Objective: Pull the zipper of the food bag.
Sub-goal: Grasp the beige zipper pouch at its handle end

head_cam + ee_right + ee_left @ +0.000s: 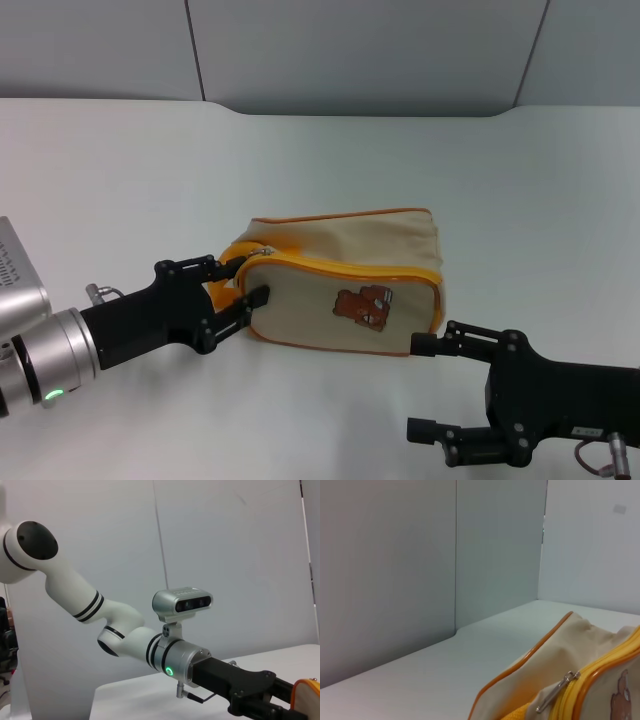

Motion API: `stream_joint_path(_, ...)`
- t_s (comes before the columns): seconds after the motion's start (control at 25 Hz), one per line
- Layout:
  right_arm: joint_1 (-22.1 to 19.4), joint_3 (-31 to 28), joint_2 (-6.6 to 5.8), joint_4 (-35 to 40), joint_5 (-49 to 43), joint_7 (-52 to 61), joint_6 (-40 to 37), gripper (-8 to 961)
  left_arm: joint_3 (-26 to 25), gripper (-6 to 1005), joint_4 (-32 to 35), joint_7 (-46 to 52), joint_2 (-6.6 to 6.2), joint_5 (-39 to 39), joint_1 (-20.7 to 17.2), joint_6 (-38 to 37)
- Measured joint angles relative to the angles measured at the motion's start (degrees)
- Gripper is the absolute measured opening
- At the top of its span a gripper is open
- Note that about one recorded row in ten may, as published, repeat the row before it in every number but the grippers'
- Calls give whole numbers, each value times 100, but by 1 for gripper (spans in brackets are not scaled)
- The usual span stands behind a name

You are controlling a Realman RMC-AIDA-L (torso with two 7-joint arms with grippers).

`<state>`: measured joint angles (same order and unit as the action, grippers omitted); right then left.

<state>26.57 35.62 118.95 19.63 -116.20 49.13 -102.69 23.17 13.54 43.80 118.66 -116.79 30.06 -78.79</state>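
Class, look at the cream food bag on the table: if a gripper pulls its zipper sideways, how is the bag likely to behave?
The food bag is soft canvas, creased along its top, so it would probably buckle rather than resist. It looks light and sits loose on the smooth table, so it may slide. The open left gripper straddling its handle end could brace it.

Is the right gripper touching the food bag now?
Cannot tell. In the head view, one finger of the open right gripper ends right at the food bag bottom corner; no gap or contact shows plainly.
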Motion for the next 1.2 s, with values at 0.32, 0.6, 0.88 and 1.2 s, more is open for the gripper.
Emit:
stream_joint_path(0.32, 8, -49, 4, 3, 0, -36, 6, 831, 11, 396, -3, 0, -2, 5, 11, -36)
stream_joint_path(0.6, 17, -967, 29, -83, 54, -552, -118, 832, 16, 225, 83, -84, -7, 6, 30, -213)
stream_joint_path(0.88, 317, -1418, 41, -260, 1055, -1404, 434, 832, 27, 173, 214, -167, -27, -27, 188, -363)
stream_joint_path(1.2, 866, -1390, 41, -300, 1086, -2820, 1142, 831, 72, 145, 381, -170, -26, -29, 395, -587)
